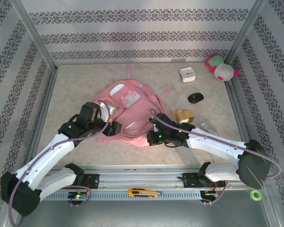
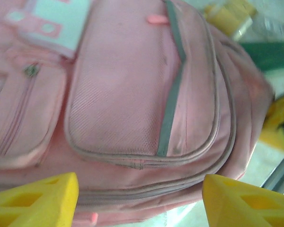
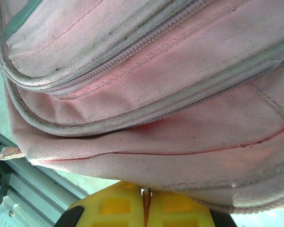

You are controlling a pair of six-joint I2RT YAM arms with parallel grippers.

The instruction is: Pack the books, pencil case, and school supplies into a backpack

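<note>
Opening stage I reckon, the backpack (image 1: pixel 128 112) looks zipped. Left end effector (image 2: pixel 139 191) gapes wide, right end effector (image 3: pixel 145 201) is closed tight. Next: catch a zipper pull.

Text check: nothing readable | backpack (image 1: pixel 132 109) white patch (image 2: pixel 57 21): plain shapes, no letters | white box (image 1: pixel 187 74): markings too small to read

backpack (image 1: pixel 141 109): pink, white patches | plush toy (image 1: pixel 221 67): pink-green | mouse (image 1: pixel 195 98): black

Left arm (image 1: pixel 52 149) with jaws apart, right arm (image 1: pixel 217 144) with jaws together.
</note>
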